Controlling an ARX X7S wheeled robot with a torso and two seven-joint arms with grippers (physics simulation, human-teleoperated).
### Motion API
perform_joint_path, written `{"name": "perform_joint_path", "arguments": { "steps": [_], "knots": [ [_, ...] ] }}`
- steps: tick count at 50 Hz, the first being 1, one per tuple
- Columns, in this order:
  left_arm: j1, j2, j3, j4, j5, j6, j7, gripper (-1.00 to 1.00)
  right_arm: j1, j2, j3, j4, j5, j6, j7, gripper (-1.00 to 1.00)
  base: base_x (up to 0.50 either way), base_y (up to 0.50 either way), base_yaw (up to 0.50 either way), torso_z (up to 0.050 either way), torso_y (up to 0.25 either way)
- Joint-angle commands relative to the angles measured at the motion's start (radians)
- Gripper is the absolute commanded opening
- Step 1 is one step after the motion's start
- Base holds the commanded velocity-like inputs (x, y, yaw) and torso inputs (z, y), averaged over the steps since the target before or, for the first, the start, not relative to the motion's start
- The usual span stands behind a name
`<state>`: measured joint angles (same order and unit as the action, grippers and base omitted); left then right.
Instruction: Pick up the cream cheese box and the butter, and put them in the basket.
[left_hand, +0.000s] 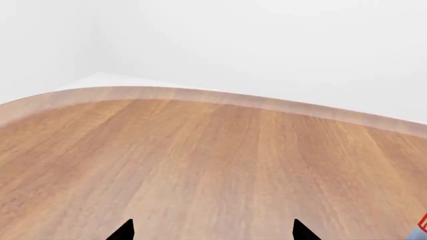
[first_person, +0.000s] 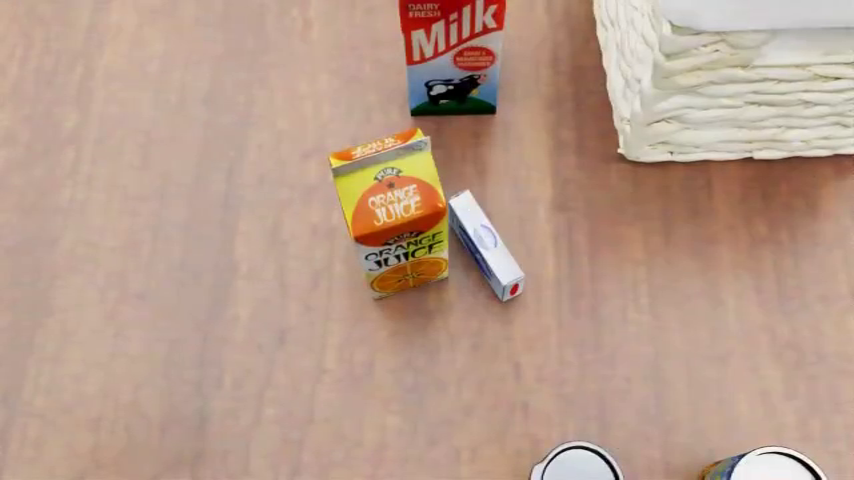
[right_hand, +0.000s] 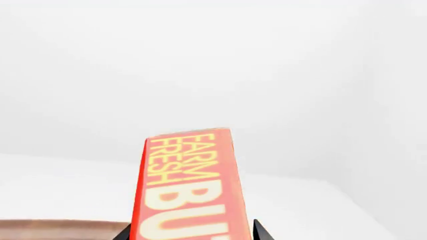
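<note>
While the right gripper (right_hand: 192, 235) holds the butter (right_hand: 190, 185) clamped between its fingertips, long axis running straight out from the jaws, the box is lifted with only white wall behind it. Left gripper (left_hand: 212, 232) hangs over bare wooden table (left_hand: 200, 165), tips well apart and empty. Head view, near to far: cream cheese box (first_person: 485, 245) lies flat just beside the orange juice carton (first_person: 391, 214), long axis pointing roughly away from the robot; milk carton (first_person: 454, 55) stands beyond; basket (first_person: 721, 95) sits at far right. Judgement: butter goes forward-left to the basket; which arm is nearer the cream cheese, cannot tell.
</note>
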<state>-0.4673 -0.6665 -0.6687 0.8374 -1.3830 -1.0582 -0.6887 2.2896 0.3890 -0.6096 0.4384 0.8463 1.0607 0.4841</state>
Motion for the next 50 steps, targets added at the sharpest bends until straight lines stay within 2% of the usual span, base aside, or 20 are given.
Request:
{"name": "perform_joint_path", "arguments": {
  "steps": [1, 7, 12, 21, 50],
  "knots": [
    [0.003, -0.004, -0.005, 0.002, -0.007, 0.007, -0.003, 1.00, 0.066, -0.134, 0.178, 0.308, -0.493, 0.018, -0.286, -1.00, 0.00, 0.00, 0.00, 0.000, 0.000],
    [0.003, -0.005, -0.002, -0.002, -0.002, 0.011, -0.002, 1.00, 0.066, -0.209, 0.380, 0.410, -0.844, -0.010, -0.434, -1.00, 0.00, 0.00, 0.00, 0.000, 0.002],
    [0.004, -0.007, 0.000, -0.001, -0.004, 0.012, -0.004, 1.00, 0.066, -0.228, 0.453, 0.470, -0.965, -0.037, -0.471, -1.00, 0.00, 0.00, 0.00, 0.000, 0.002],
    [0.008, -0.008, 0.001, -0.001, -0.002, 0.016, -0.004, 1.00, 0.046, -0.223, 0.474, 0.546, -0.988, -0.072, -0.459, -1.00, 0.00, 0.00, 0.00, 0.001, 0.001],
    [0.016, -0.015, 0.006, 0.000, -0.002, 0.028, -0.008, 1.00, -0.146, -0.221, 0.494, 0.412, -0.965, -0.004, -0.460, -1.00, 0.00, 0.00, 0.00, 0.000, 0.002]
  ]
}}
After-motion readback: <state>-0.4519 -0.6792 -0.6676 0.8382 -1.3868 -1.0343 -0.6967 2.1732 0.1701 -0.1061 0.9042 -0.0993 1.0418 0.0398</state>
